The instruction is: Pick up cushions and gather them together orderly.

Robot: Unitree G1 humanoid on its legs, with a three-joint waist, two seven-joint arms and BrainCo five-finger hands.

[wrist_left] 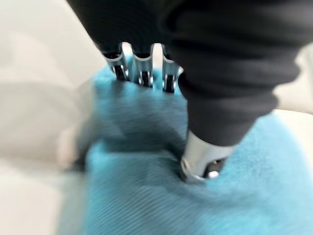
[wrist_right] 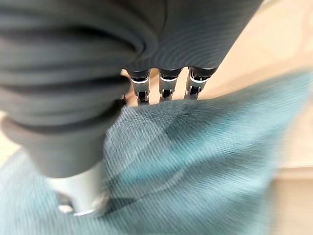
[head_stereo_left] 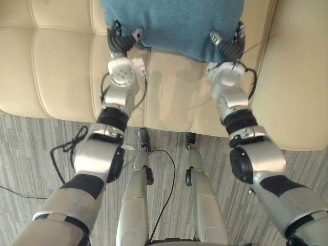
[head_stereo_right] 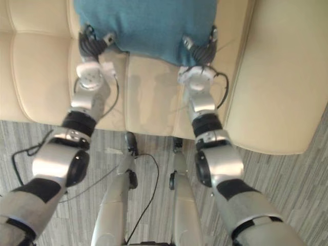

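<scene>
A teal cushion (head_stereo_left: 171,23) lies at the far edge of the cream sofa seat (head_stereo_left: 66,66). My left hand (head_stereo_left: 120,43) is spread open at its near left corner. In the left wrist view the thumb (wrist_left: 205,156) presses into the teal cloth (wrist_left: 146,186) while the fingers (wrist_left: 142,68) run under the edge. My right hand (head_stereo_left: 229,45) is spread open at the near right corner the same way: thumb (wrist_right: 80,193) on top of the cushion (wrist_right: 195,166), fingers (wrist_right: 168,83) under its edge. Both hands are letting go of the cloth.
A cream armrest (head_stereo_left: 292,77) rises close to the right of the cushion. Tufted seat panels stretch away to the left. Grey striped carpet (head_stereo_left: 31,148) lies below the sofa's front edge.
</scene>
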